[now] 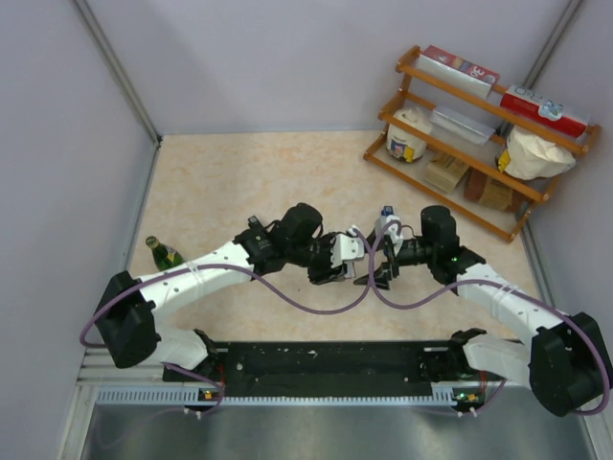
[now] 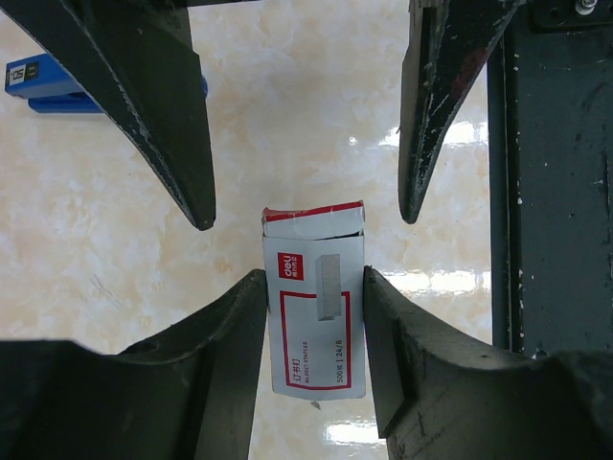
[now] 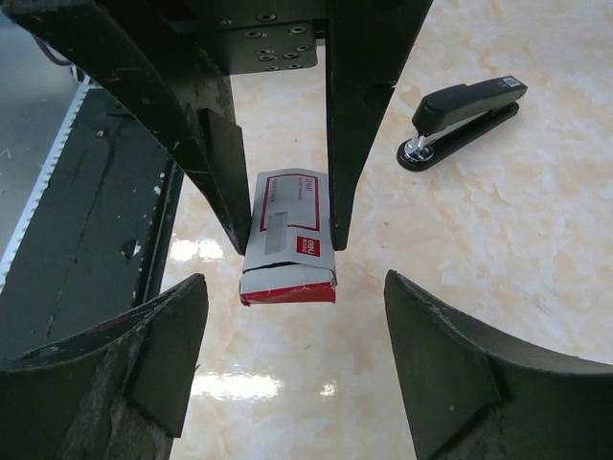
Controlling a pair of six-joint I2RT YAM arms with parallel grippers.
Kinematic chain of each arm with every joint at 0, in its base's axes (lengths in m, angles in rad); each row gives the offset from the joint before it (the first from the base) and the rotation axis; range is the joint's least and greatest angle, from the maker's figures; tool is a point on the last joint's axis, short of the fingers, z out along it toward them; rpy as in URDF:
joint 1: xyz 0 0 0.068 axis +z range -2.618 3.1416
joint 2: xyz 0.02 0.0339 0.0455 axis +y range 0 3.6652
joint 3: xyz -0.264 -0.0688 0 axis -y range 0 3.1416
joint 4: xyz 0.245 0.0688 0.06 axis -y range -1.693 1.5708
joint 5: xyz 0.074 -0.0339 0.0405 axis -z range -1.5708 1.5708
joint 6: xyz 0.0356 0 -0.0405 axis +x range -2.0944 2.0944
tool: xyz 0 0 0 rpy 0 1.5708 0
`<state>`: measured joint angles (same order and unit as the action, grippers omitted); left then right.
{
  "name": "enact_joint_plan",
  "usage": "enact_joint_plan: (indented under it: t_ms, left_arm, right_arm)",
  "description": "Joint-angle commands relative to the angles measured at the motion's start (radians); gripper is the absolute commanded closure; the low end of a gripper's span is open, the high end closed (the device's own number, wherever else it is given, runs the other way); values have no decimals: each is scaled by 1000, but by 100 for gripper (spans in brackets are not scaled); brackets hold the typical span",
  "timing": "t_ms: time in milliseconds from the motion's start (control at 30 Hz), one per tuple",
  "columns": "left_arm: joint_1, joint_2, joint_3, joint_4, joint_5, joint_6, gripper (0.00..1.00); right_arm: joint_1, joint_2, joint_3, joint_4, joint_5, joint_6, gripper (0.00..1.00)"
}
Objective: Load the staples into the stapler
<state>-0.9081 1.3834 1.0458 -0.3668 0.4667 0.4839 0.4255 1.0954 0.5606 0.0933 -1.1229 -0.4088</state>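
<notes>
My left gripper (image 2: 314, 287) is shut on the small white staple box with red print (image 2: 316, 316) and holds it above the table. The box's red-edged end flap is open and faces my right gripper (image 3: 295, 287), which is open, its fingers spread either side of that end without touching it. The box also shows in the right wrist view (image 3: 290, 235). No staple strips show. A black stapler (image 3: 465, 120) lies on the table beyond. A blue stapler (image 2: 57, 86) lies right of the middle. In the top view both grippers (image 1: 359, 261) meet mid-table.
A green bottle (image 1: 165, 254) lies at the table's left edge. A wooden shelf rack (image 1: 479, 144) with boxes and bags stands at the back right. A black rail (image 1: 326, 359) runs along the near edge between the arm bases.
</notes>
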Motion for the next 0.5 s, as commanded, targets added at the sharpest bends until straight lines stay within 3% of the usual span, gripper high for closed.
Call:
enact_joint_plan:
  t_ms: [0, 300, 467]
  left_arm:
    - [-5, 2, 39, 34, 13, -10, 51]
    - [-5, 5, 37, 39, 10, -10, 51]
    - [-5, 9, 36, 42, 15, -13, 51]
  right_arm:
    - [15, -3, -10, 62, -15, 4, 30]
    - [19, 1, -10, 36, -18, -22, 41]
    - [22, 4, -11, 39, -20, -19, 43]
